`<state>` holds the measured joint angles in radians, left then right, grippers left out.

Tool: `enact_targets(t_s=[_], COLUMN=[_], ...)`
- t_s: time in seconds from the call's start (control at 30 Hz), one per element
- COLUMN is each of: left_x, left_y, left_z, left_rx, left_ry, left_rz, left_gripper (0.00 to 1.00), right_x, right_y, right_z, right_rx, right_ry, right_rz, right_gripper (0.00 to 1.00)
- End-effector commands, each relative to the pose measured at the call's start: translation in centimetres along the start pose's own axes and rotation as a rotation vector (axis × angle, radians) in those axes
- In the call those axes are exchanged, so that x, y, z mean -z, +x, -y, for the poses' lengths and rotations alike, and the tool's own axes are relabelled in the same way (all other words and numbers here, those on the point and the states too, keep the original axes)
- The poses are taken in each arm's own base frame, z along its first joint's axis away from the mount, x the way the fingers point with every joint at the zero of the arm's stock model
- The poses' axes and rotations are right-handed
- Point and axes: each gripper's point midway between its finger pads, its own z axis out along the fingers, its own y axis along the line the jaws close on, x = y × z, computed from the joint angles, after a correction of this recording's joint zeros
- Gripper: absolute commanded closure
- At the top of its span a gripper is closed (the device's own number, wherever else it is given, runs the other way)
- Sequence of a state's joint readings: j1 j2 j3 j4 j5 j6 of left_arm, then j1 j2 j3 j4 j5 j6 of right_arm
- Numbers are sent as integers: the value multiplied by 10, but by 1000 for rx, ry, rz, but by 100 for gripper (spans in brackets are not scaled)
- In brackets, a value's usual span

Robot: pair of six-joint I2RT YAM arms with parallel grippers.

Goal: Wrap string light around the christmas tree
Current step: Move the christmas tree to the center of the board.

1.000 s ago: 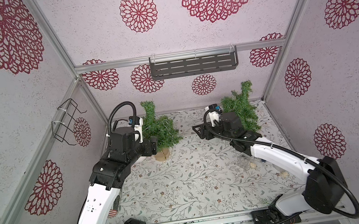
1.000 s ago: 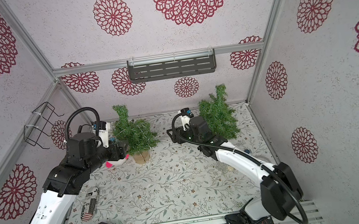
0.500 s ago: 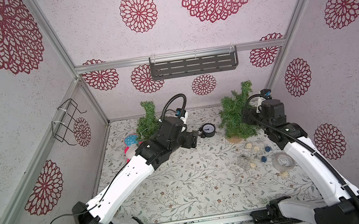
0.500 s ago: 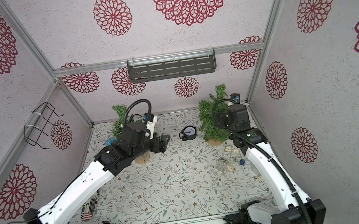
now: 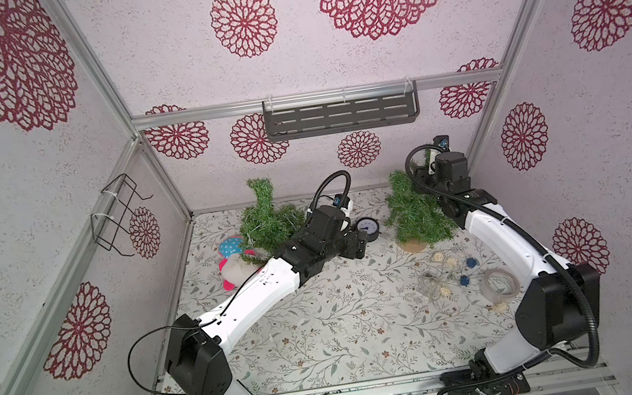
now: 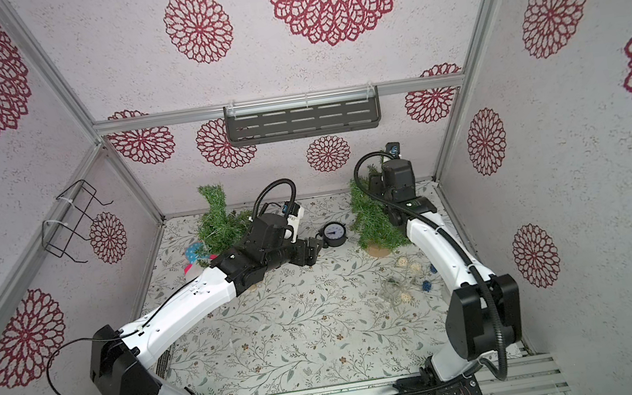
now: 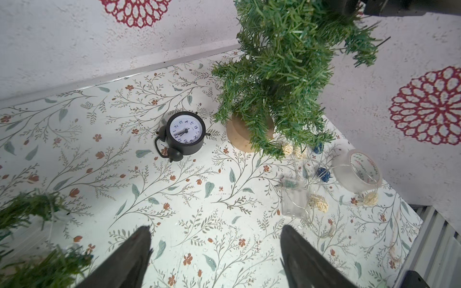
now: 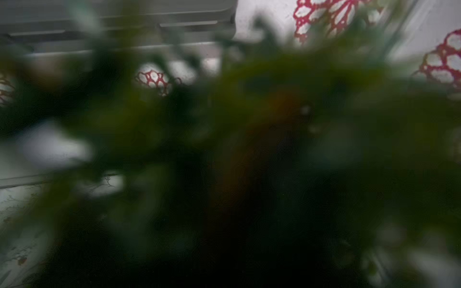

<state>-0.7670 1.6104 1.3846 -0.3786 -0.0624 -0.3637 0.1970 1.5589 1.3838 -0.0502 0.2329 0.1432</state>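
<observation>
By the left wall a second tree (image 5: 263, 222) stands with a plush toy (image 5: 234, 271) at its foot, crowding that back corner. The left pincer (image 7: 216, 228) hangs over the middle of the bench (image 5: 325, 331), spread wide and holding nothing, close to an alarm clock (image 5: 366, 228). In front of it, open flowered bench runs to the near edge. Right of the clock stands the christmas tree (image 5: 413, 214). The right pincer (image 6: 373, 186) is up in its top, and I cannot tell how it is set. The string light (image 7: 318, 202) lies loose on the bench by the tree's wooden base, with a tape roll (image 5: 500, 284) beside it near the right wall.
</observation>
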Motion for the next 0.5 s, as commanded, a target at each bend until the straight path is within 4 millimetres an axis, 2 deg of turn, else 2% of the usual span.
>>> enact_targets(t_s=[0.0, 0.07, 0.2, 0.33, 0.47], left_x=[9, 10, 8, 7, 5], left_y=[-5, -2, 4, 10, 17], left_z=[-7, -8, -5, -8, -10], left_rx=[21, 23, 26, 26, 11], left_ry=[3, 14, 41, 41, 41], left_rz=[38, 46, 65, 95, 102], left_gripper=[16, 16, 16, 17, 17], right_x=[21, 33, 63, 95, 120], right_y=[-28, -29, -39, -40, -30], right_z=[-7, -10, -14, -29, -68], right_rx=[3, 3, 6, -20, -23], right_ry=[-55, -80, -137, -248, -443], right_rz=[107, 111, 118, 100, 106], right_gripper=[74, 85, 100, 100, 100])
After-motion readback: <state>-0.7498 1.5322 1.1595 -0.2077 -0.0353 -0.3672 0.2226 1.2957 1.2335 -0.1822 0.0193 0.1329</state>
